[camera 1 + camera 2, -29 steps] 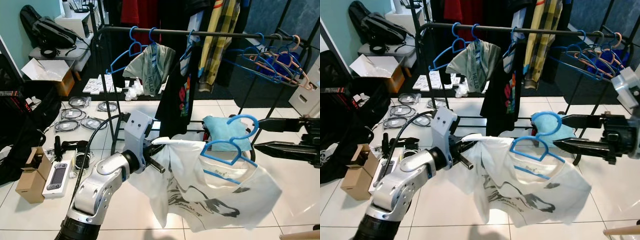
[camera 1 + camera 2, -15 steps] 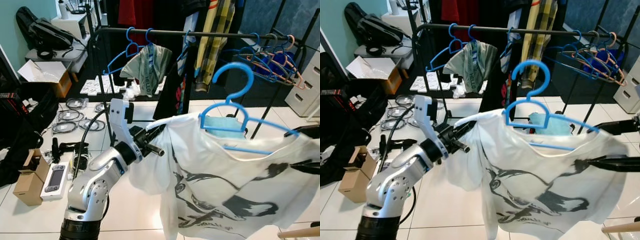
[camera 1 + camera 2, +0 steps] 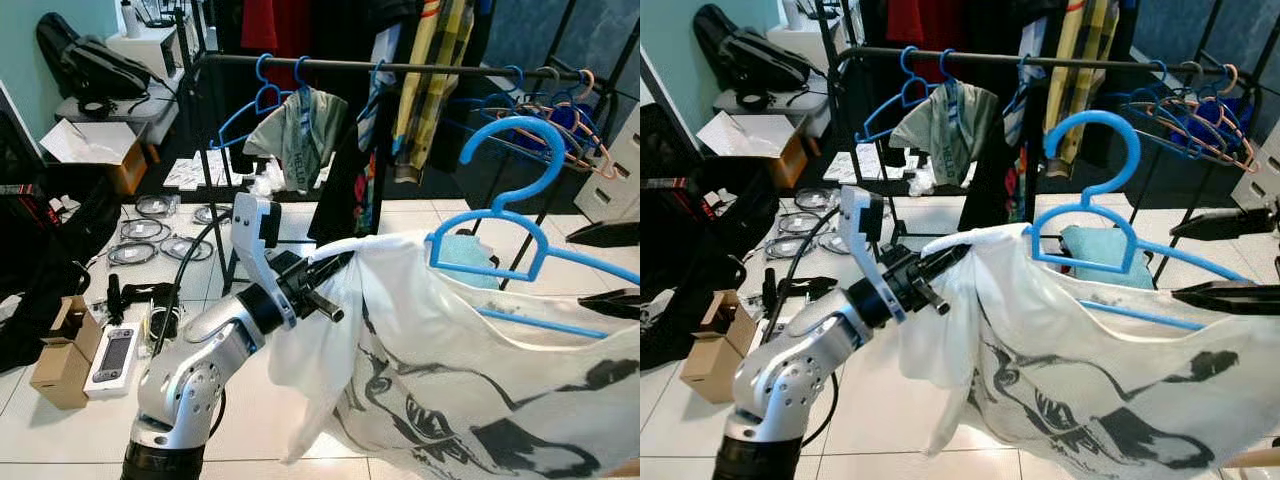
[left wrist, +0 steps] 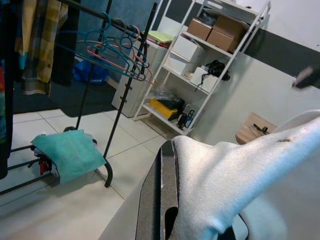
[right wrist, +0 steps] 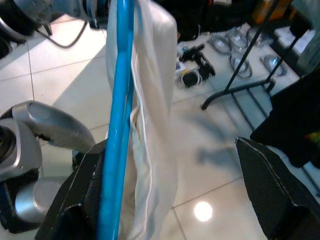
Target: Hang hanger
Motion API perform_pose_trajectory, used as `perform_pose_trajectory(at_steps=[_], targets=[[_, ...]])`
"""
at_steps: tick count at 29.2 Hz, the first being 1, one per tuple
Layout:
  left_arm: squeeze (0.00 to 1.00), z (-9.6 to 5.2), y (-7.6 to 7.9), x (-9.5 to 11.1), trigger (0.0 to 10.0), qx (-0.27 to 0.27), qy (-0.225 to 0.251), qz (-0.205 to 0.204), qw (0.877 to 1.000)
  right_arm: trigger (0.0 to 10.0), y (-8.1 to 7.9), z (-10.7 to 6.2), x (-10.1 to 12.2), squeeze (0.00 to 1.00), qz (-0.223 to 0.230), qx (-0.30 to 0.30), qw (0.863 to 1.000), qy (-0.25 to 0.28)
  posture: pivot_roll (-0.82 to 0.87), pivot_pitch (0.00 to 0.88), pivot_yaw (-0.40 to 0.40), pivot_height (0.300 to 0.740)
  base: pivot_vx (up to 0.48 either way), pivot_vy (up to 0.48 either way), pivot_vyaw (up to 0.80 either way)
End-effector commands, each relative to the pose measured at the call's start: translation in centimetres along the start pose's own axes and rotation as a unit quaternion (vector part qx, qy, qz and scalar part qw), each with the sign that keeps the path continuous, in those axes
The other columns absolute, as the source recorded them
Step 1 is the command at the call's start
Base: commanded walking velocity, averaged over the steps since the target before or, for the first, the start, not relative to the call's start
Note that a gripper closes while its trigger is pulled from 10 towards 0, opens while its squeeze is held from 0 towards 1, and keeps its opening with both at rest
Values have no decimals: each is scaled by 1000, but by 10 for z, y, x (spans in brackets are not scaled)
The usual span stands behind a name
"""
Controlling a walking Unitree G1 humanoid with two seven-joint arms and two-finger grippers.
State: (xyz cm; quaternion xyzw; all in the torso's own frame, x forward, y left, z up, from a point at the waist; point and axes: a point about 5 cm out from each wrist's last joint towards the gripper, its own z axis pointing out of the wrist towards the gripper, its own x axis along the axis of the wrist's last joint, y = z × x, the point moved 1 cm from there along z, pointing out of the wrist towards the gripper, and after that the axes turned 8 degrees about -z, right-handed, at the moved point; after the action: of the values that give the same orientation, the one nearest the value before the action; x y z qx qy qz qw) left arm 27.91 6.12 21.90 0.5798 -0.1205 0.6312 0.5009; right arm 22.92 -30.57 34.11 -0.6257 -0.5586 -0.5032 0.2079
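Observation:
A blue hanger (image 3: 487, 222) carries a white shirt (image 3: 450, 350) with a black print, held up in front of the black clothes rail (image 3: 330, 66). Its hook stands just below rail height, to the right of the hanging clothes. My left gripper (image 3: 335, 268) is shut on the shirt's left shoulder; in the left wrist view white fabric (image 4: 240, 170) is pressed against a finger (image 4: 160, 200). My right gripper (image 3: 606, 268) is at the right edge, open, fingers wide apart. The hanger's bar (image 5: 117, 115) and the shirt's edge (image 5: 152, 100) lie along one finger; the other finger (image 5: 270, 185) stands well clear.
The rail holds a grey shirt (image 3: 300, 125), a black shirt (image 3: 350, 180), a plaid shirt (image 3: 430, 80) and a bunch of empty hangers (image 3: 540, 115). A teal cloth (image 3: 470, 255) lies on the rack's base. Cables (image 3: 150, 235), a cardboard box (image 3: 62, 350) and bags (image 3: 95, 60) clutter the left.
The hanger with the shirt has risen a little and shifted right, closer to me. My left arm has lifted along with the shirt's shoulder.

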Motion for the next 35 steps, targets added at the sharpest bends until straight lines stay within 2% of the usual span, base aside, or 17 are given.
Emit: perform_pose_trajectory(at_steps=[1,4,5,6,8,9,11,15,17,20,23,29,32,35], targets=[[0,0,4,2,10000,-12,6,2,1000,10000,0,0,0,0,4,4,1000,9,-111,52,-31,740,0,0,0],[0,-1,-11,22,10000,41,56,23,997,10000,15,-24,13,0,-2,-94,992,83,-109,52,-38,740,0,0,0],[0,-1,-11,22,10000,41,56,23,997,10000,15,-24,13,0,-2,-94,992,83,-109,52,-38,740,0,0,0],[0,-3,-15,29,10000,52,70,28,996,10000,18,-31,15,0,2,-115,988,105,-109,52,-38,740,0,0,0],[0,-8,-21,43,10000,67,88,45,993,10000,11,-41,11,0,24,-128,981,143,-106,56,-38,740,0,0,0],[0,-8,-21,43,10000,67,88,45,993,10000,11,-41,11,0,24,-128,981,143,-106,56,-38,740,0,0,0],[0,-15,-27,54,10000,80,100,58,990,10000,-1,-42,0,0,48,-121,980,153,-106,60,-33,740,0,0,0],[0,-18,-30,60,10000,84,105,65,989,10000,-9,-42,-10,0,72,-119,976,167,-110,64,-26,740,0,0,0],[0,-19,-29,66,10000,76,111,70,988,10000,-19,-40,-25,0,103,-122,972,171,-113,66,-21,740,0,0,0],[0,-19,-28,69,10000,71,115,71,988,10000,-22,-38,-30,0,114,-125,970,172,-116,65,-16,740,0,0,0],[0,-14,-21,75,10000,44,124,69,989,10000,-27,-22,-41,0,130,-121,970,163,-114,64,-13,740,0,0,0],[0,-12,-16,78,10000,27,125,68,990,10000,-28,-13,-45,0,135,-120,971,159,-112,63,-13,740,0,0,0],[0,-12,-10,82,10000,5,132,68,989,10000,-28,-1,-49,0,141,-105,973,152,-108,62,-18,740,0,0,0],[0,-13,-9,83,10000,-4,132,71,989,10000,-27,0,-48,0,138,-101,973,154,-105,60,-21,740,0,0,0]])
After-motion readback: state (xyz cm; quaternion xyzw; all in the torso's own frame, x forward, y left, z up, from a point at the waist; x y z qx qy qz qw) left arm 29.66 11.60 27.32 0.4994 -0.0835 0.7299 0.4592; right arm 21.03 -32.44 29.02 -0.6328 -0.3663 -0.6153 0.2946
